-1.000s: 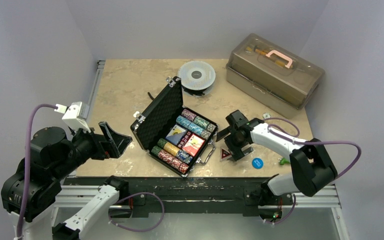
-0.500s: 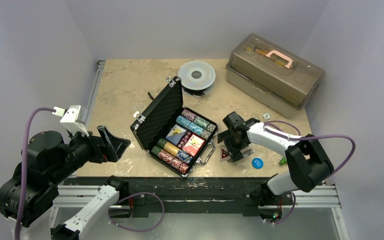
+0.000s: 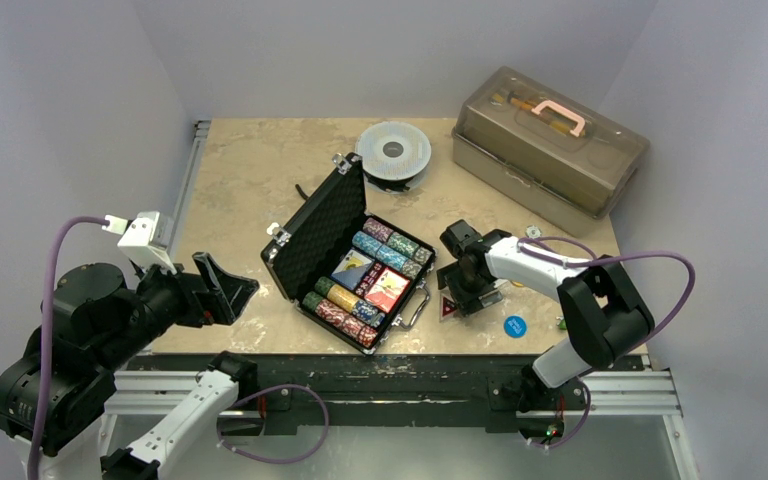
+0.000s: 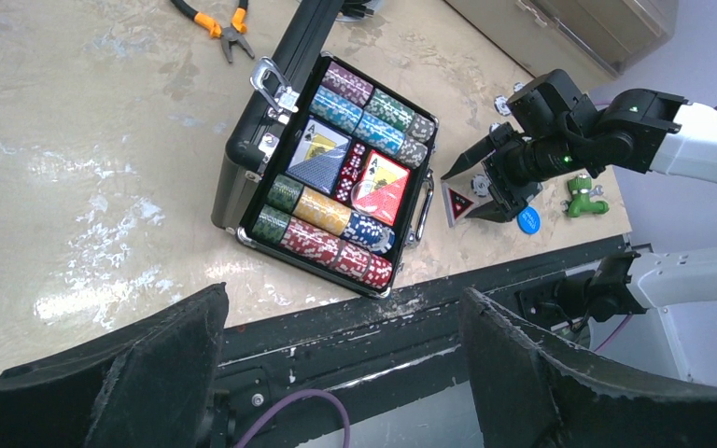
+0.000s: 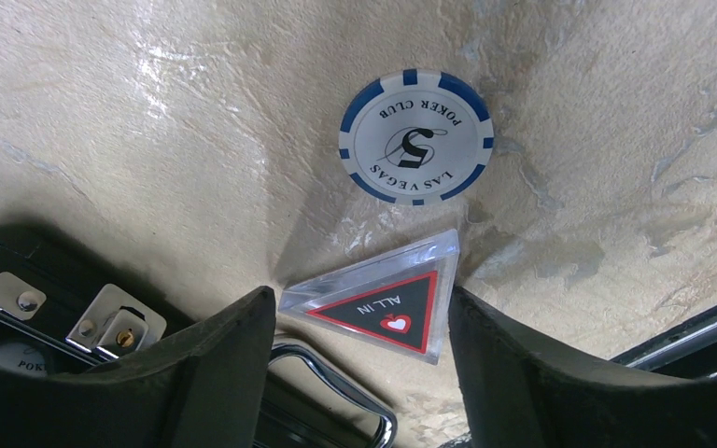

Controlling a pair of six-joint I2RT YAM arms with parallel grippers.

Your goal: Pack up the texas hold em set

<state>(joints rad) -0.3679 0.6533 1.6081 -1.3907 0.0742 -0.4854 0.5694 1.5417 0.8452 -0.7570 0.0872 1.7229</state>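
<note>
The left gripper (image 3: 222,288) is hovering by the table's (image 3: 250,170) near-left corner, fingers spread wide. The briefcase (image 3: 318,236) is lying open mid-table, with poker chips (image 3: 390,248) and card decks (image 3: 372,282) filling it. The right gripper (image 5: 361,306) is straddling the triangular ALL IN marker (image 5: 387,313) with its fingers apart, a blue-edged 5 chip (image 5: 415,135) lying just beyond.

Overhead view spans the whole beige stone-look table (image 3: 240,170). The left wrist looks across from the near edge and the right wrist sits close, both sharing the clear triangular marker (image 5: 378,303) (image 4: 457,203).

We read "POKER CLUB LAS VEGAS" and "5" on the blue-and-white chip (image 5: 416,136), "ALL IN" on the clear triangle (image 5: 380,308), and "A" on two card decks (image 4: 317,154).
</note>
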